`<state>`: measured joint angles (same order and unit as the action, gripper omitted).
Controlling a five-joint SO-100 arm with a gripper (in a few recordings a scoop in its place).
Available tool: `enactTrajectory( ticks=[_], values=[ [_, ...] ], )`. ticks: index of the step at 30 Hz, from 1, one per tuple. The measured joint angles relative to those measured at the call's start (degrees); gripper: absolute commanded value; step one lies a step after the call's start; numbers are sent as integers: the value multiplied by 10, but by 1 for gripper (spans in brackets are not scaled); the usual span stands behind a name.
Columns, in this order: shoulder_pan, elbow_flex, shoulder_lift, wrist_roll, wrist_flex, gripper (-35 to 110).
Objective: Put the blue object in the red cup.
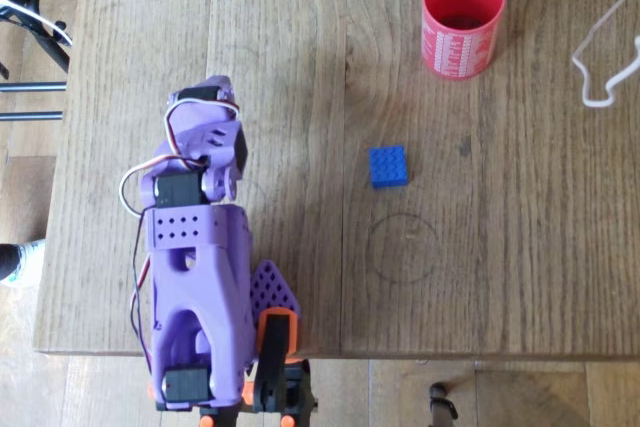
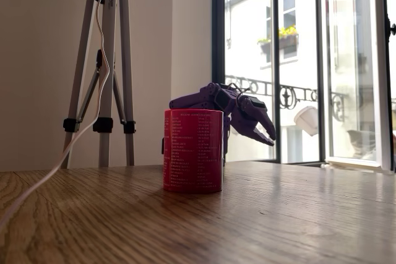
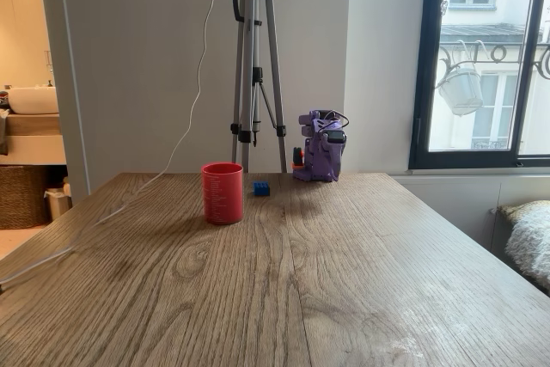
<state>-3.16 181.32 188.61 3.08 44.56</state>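
Note:
The blue object [image 1: 388, 166], a small studded square brick, lies flat on the wooden table, also seen in a fixed view [image 3: 260, 187]. The red cup [image 1: 462, 17] stands upright further back and to the right of the brick in the overhead view; its white printed band shows in both fixed views [image 2: 193, 151] [image 3: 223, 192]. My purple arm [image 3: 320, 157] sits folded at the table's near-left edge in the overhead view. My gripper [image 1: 213, 87] hangs above the table [image 2: 270, 138], well left of the brick, fingers together, nothing in it.
A white cable [image 1: 598, 57] loops on the table right of the cup. A tripod [image 3: 255, 66] stands behind the table beside the arm's base. The wooden table [image 1: 480, 277] ends just below the arm's base in the overhead view.

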Motion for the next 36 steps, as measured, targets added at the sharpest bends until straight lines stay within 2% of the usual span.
enactTrajectory(
  ticks=[16,21,26,29,33,36],
  values=[
    [9,0,0,-15,0,0],
    [44,-7,0,38,-18,0],
    [84,-84,3,110,-31,0],
    [100,-130,7,129,-18,0],
    [128,-223,-9,132,50,0],
    [176,-301,-78,93,107,0]
  ],
)
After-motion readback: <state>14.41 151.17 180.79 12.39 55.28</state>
